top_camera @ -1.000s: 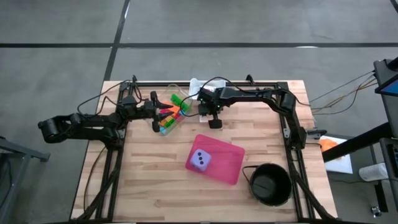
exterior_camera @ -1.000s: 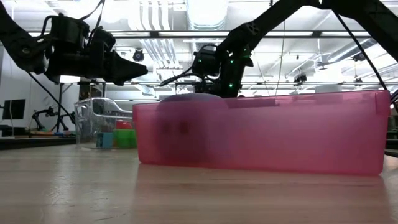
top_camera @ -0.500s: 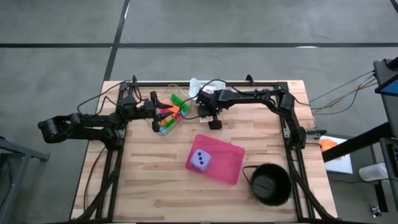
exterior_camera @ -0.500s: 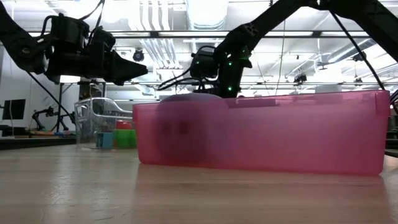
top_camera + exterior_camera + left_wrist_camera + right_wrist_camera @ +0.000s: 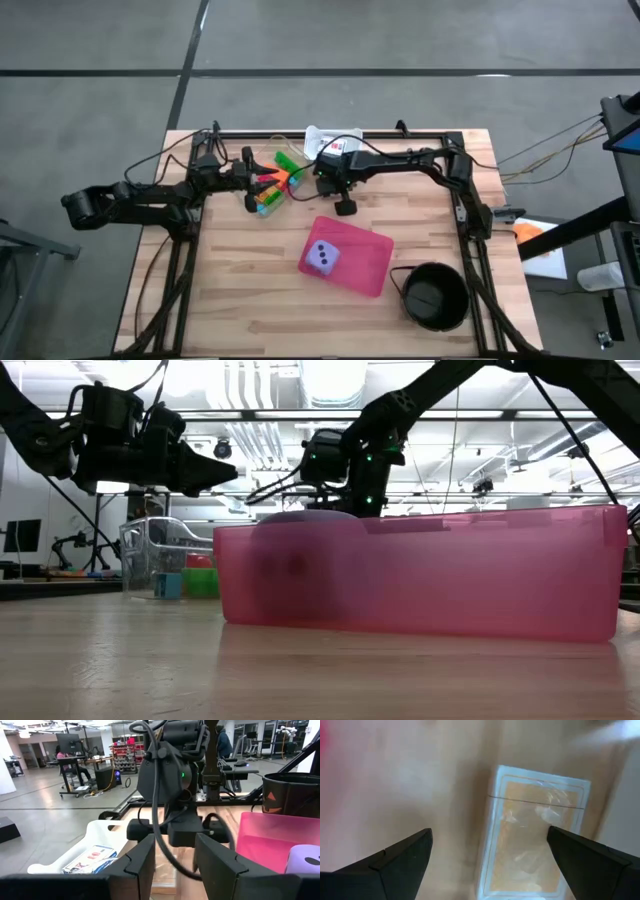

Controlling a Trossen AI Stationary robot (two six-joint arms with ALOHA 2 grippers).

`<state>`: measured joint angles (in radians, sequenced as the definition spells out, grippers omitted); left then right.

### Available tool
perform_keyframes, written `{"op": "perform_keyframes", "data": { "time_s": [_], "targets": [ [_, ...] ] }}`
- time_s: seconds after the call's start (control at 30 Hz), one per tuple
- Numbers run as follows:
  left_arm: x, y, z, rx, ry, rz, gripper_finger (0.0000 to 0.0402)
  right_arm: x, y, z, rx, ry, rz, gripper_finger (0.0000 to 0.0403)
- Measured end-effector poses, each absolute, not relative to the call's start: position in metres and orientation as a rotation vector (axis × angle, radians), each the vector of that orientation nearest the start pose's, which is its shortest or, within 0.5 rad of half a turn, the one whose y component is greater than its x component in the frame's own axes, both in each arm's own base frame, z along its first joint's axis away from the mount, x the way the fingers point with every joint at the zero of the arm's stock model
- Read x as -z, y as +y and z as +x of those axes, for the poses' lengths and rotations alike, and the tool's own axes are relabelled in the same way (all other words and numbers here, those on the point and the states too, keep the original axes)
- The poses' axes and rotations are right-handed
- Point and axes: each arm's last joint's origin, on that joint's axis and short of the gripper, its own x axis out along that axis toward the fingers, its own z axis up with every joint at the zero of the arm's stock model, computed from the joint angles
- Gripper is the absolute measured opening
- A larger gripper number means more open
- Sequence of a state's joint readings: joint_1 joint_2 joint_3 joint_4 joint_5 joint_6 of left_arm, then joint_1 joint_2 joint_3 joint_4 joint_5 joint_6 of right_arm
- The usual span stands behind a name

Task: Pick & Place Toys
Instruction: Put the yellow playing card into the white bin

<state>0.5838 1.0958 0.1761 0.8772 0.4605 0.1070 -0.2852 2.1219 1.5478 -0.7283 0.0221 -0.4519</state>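
A: Toys: one lilac die (image 5: 322, 258) lies in the pink tray (image 5: 372, 262) near the desk's front edge, apparently already delivered. One black bowl (image 5: 434, 297) stands at the front right corner.

B: And the bricks (image 5: 272, 186)?

A: In a clear box (image 5: 262, 207) toward the back edge; too clustered to count. The left gripper (image 5: 252, 183) hangs over them, fingers partly parted, nothing visibly held. The right gripper (image 5: 343, 200) gapes wide just beside, empty.

Low view: lilac die (image 5: 300, 555) visible only as a blurred shadow through the translucent pink tray wall (image 5: 480, 575); dots unreadable. Bricks (image 5: 190, 580) behind a clear container, only green, red and blue patches discernible, count indeterminate. Right wrist view: card deck with an orange back and pale blue border on the bench, between the open fingers.
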Motion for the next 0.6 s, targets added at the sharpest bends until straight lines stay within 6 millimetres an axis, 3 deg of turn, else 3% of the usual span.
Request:
{"op": "perform_keyframes", "data": {
  "time_s": [0.17,0.6],
  "targets": [
    [-0.176,0.093,0.165,-0.121,0.043,0.082,0.0142,-0.147,-0.124,0.405,0.025,1.355,-0.251,0.0396],
    [-0.176,0.093,0.165,-0.121,0.043,0.082,0.0142,-0.146,-0.110,0.391,-0.084,1.493,-0.125,0.0396]
  ]
}}
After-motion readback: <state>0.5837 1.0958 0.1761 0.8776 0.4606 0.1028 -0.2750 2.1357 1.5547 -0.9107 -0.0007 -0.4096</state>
